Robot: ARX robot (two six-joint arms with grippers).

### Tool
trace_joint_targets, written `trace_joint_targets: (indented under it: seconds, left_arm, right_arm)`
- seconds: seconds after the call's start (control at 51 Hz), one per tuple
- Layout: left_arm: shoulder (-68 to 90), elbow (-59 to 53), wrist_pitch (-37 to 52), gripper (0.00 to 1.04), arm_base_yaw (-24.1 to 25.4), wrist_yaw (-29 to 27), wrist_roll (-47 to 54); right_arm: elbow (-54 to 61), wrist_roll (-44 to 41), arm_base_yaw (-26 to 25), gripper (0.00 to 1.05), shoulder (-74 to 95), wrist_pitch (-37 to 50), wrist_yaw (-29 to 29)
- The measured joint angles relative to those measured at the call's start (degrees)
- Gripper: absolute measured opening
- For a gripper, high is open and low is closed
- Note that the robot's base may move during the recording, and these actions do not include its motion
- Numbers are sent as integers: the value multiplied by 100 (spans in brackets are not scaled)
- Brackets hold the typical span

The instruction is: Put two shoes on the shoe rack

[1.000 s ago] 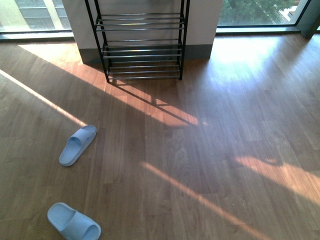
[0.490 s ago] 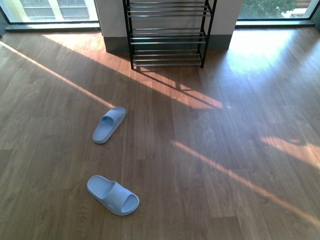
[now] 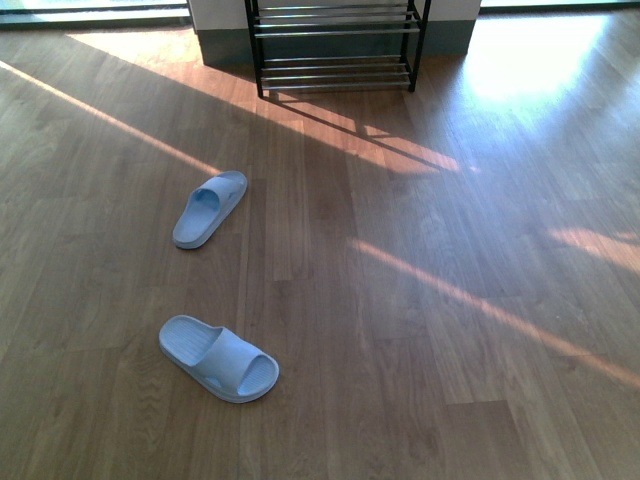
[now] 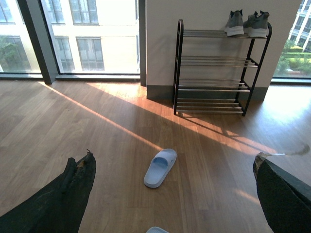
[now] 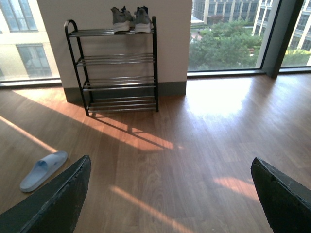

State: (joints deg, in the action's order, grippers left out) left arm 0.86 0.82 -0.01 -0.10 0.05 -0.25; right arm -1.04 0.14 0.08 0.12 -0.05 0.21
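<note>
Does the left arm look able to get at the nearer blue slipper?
Probably yes: nothing stands around the nearer slide on the floor, and the left gripper hangs with jaws wide open. Whether the arm stretches that far I cannot tell.

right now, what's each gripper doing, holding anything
Left gripper: open, holding nothing.
Right gripper: open, holding nothing.

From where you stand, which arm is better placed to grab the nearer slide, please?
Probably left: the nearer slide lies left of centre in the front view, and only the view past the open left claw shows it.
</note>
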Motion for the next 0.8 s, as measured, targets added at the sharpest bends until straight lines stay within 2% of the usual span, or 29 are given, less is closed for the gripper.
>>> trace_joint_targets:
  seconds: [0.804]
  left_arm:
    - [0, 0, 0, 95, 0, -17, 2]
  right_arm:
    - [0, 2, 0, 96, 0, -2, -26]
